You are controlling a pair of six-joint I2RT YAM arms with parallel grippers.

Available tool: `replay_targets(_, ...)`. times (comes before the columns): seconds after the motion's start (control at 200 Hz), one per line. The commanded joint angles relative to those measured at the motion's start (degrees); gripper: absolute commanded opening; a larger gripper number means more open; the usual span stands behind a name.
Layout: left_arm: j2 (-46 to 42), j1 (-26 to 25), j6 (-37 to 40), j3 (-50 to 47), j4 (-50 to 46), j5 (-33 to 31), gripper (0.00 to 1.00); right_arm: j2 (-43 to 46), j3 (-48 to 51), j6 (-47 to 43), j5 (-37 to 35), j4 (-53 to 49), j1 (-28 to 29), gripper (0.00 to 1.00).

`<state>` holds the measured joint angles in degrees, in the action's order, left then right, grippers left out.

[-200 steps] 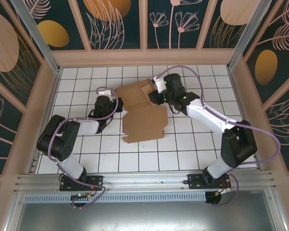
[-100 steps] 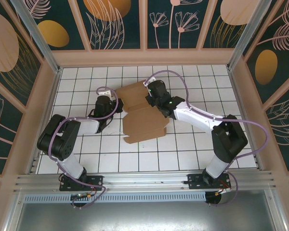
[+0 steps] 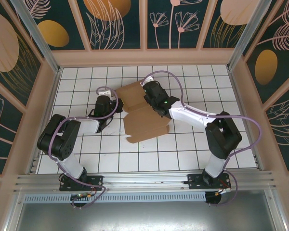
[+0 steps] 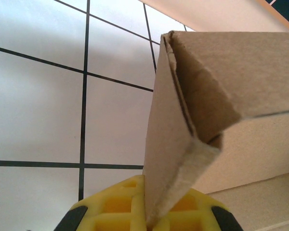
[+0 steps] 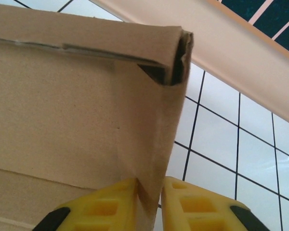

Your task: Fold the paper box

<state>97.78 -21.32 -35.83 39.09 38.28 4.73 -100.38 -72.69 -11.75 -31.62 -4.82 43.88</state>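
The paper box (image 3: 143,115) is a brown cardboard sheet, partly folded, lying on the white tiled floor between both arms. My left gripper (image 3: 116,103) is at its far left corner. In the left wrist view that gripper (image 4: 151,222) is shut on a raised flap of the paper box (image 4: 216,72), with the cardboard pinched between the yellow fingers (image 4: 113,211). My right gripper (image 3: 147,98) is at the box's far right side. In the right wrist view its yellow fingers are a little apart around an upright folded wall of the paper box (image 5: 77,110), not gripping it.
The tiled floor (image 3: 192,149) is ringed by a low beige wall (image 3: 144,57) with patterned panels above it. A metal rail (image 3: 144,180) carrying both arm bases runs along the near edge. Purple cables loop over both arms.
My right gripper has moved left from beside the box's far flap onto the box's far right wall, and its elbow has swung in. The left arm has not moved.
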Motion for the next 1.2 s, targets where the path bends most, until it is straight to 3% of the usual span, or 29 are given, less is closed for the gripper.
replay_targets(0.0, -0.11, -0.35, -0.74, 1.82, 2.15, 2.4, 0.0, -1.29, -1.83, -0.5, -1.42, 1.55, 0.69, 0.22)
replay_targets(0.4, -0.31, -0.39, -0.55, 1.73, 1.89, 2.13, 0.0, -4.15, -3.73, -2.23, -3.0, 2.08, 0.29, 0.33)
replay_targets(0.776, -0.22, -0.39, -0.6, 1.92, 1.8, 2.24, 0.0, -6.51, -5.14, -4.02, -4.92, 1.69, -0.9, 0.33)
replay_targets(0.851, -0.22, -0.39, -0.55, 1.91, 1.73, 2.21, 0.0, -7.04, -5.6, -4.47, -5.49, 1.45, -0.9, 0.24)
replay_targets(0.966, -0.22, -0.39, -0.56, 1.95, 1.75, 2.22, 0.0, -7.34, -5.84, -5.11, -6.67, 1.44, -0.73, 0.0)
replay_targets(1.196, 0.12, -0.39, -0.82, 2.03, 1.87, 2.37, 0.0, -7.69, -5.02, -6.48, -9.39, 2.36, -0.21, 0.0)
